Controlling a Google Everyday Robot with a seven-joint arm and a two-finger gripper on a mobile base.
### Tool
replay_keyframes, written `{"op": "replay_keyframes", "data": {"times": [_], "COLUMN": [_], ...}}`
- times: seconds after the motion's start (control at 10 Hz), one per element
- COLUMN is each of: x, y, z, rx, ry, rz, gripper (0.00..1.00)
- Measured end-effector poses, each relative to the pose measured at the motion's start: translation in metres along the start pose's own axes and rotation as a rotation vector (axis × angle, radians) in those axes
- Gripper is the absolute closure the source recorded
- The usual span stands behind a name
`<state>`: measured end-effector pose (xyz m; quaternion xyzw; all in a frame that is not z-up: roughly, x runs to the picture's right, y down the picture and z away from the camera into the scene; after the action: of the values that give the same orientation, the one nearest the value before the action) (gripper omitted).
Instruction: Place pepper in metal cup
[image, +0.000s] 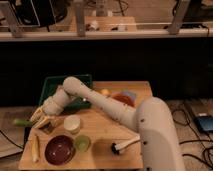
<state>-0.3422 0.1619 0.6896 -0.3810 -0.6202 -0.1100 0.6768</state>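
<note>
One pale claw (41, 119) hangs just left of the pale cream round cup (71, 123), above the small, dull dark grey metal cup (48, 128); its opening cannot be told. Further left, the slim green pepper (21, 122) lies roughly level, long axis left-right, past the wooden worktop's (100, 135) edge.

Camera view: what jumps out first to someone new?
The big white arm stretches from the lower right across the wooden table, with the gripper at the table's left edge. The green pepper pokes out leftward next to it. In front sit a cream cup, a lime-green cup and a maroon bowl; a green tray lies behind the arm.
</note>
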Motion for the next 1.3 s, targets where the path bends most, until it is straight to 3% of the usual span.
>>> {"op": "replay_keyframes", "data": {"times": [0.6, 1.3], "x": [0.009, 0.022], "y": [-0.004, -0.006], "z": [0.004, 0.000], "rx": [-0.009, 0.008], "ry": [-0.053, -0.093], "rz": [0.057, 0.090], "gripper": [1.00, 1.00]}}
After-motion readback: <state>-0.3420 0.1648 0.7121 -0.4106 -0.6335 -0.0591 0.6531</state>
